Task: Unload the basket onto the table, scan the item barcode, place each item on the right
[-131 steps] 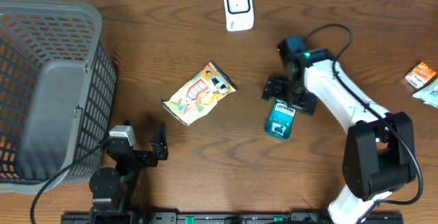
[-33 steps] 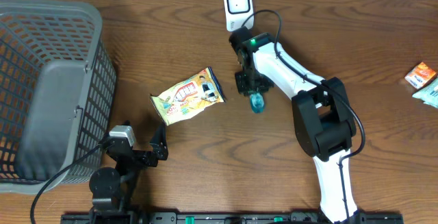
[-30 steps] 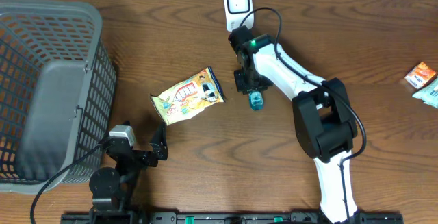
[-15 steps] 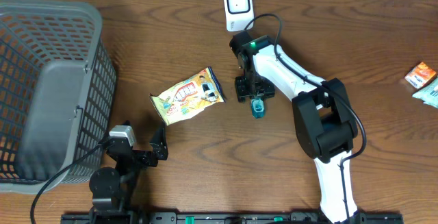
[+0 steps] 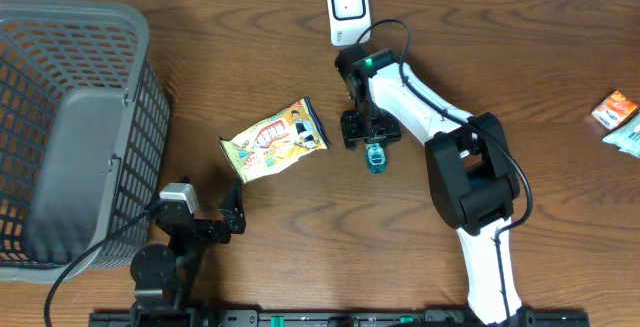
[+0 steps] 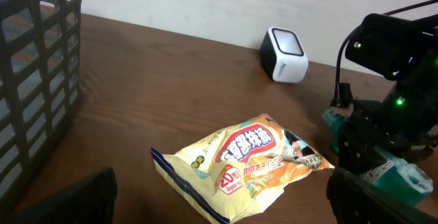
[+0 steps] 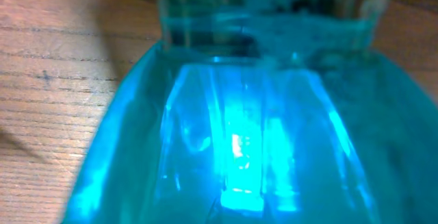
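A teal mouthwash bottle lies on the wooden table below the white scanner. My right gripper sits over the bottle's upper end with its jaws spread to either side, partly open. In the right wrist view the teal bottle fills the frame and hides the fingers. The left wrist view shows that bottle at the far right and the scanner at the back. My left gripper rests open at the front left, nothing between its fingers.
A yellow snack bag lies just left of the bottle, ahead of the left gripper. A grey mesh basket stands at the far left. An orange packet and a pale teal packet lie at the right edge.
The right gripper's jaws have closed partway and the bottle has dropped slightly toward the near side, away from the scanner. The left arm has not moved.
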Available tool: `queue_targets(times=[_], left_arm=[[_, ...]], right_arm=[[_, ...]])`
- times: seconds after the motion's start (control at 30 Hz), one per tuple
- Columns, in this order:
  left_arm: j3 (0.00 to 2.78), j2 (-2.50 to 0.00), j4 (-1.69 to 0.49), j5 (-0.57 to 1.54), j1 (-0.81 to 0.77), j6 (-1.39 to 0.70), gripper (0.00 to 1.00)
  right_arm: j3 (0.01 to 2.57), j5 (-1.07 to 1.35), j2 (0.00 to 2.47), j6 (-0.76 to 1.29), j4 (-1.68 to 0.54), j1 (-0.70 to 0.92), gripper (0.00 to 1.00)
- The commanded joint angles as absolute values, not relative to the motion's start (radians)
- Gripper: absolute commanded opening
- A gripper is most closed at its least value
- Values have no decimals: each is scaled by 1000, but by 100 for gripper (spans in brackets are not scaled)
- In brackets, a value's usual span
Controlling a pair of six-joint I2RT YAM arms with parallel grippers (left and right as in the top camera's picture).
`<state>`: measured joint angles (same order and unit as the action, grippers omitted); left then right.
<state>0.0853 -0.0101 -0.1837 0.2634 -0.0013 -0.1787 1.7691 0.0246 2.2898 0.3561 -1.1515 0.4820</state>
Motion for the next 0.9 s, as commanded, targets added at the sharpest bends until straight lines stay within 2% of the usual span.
queue_targets(times=[0.0,0.5,0.87], left_arm=[[65,-4,-201,276,-4,-169,98],[65,-4,-201,276,-4,-169,98],[65,-4,-201,276,-4,-169,98]], right_arm=[[1762,18,2349,361,-1153,482,66],[1922,18,2349,338,-1247,452,67],[1939,17,2349,336,-1257,452,68]])
